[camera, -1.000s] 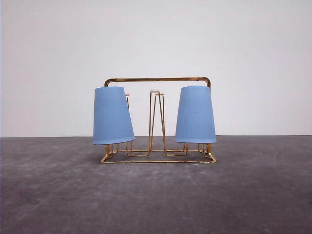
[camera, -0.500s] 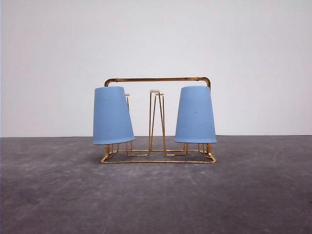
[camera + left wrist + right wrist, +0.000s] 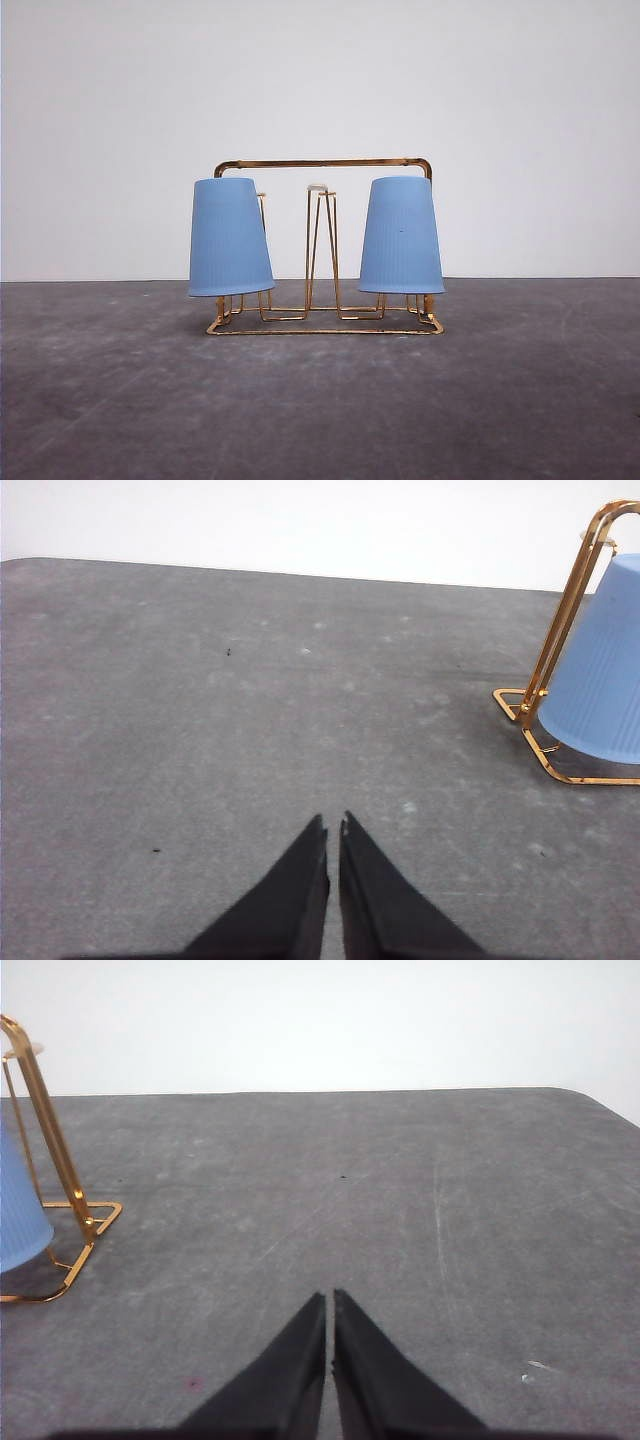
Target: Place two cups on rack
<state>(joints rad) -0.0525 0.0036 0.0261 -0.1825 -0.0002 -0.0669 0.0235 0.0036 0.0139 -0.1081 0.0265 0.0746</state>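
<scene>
Front view, rack: the gold wire rack [image 3: 325,245] stands mid-table on the grey table [image 3: 320,400], with one free white-tipped prong [image 3: 318,188] at its centre.
Front view, cups: the left blue cup [image 3: 230,238] hangs mouth down over a prong, leaning a little; the right blue cup [image 3: 401,236] sits mouth down and straighter.
Front view, step: I judge both cups are placed, so doing it well now means keeping my arms well off the rack and not nudging the tilted cup.
Left wrist view, fingers: my left gripper [image 3: 333,832] has its tips pressed nearly together, a thin slit between them, pinching nothing and hanging above bare table.
Left wrist view, task things: one cup and a rack corner lie well apart from my fingertips.
Right wrist view, fingers: my right gripper [image 3: 329,1305] is likewise closed to a sliver, empty, touching nothing.
Right wrist view, task things: the rack's frame and a cup edge sit well away.
</scene>
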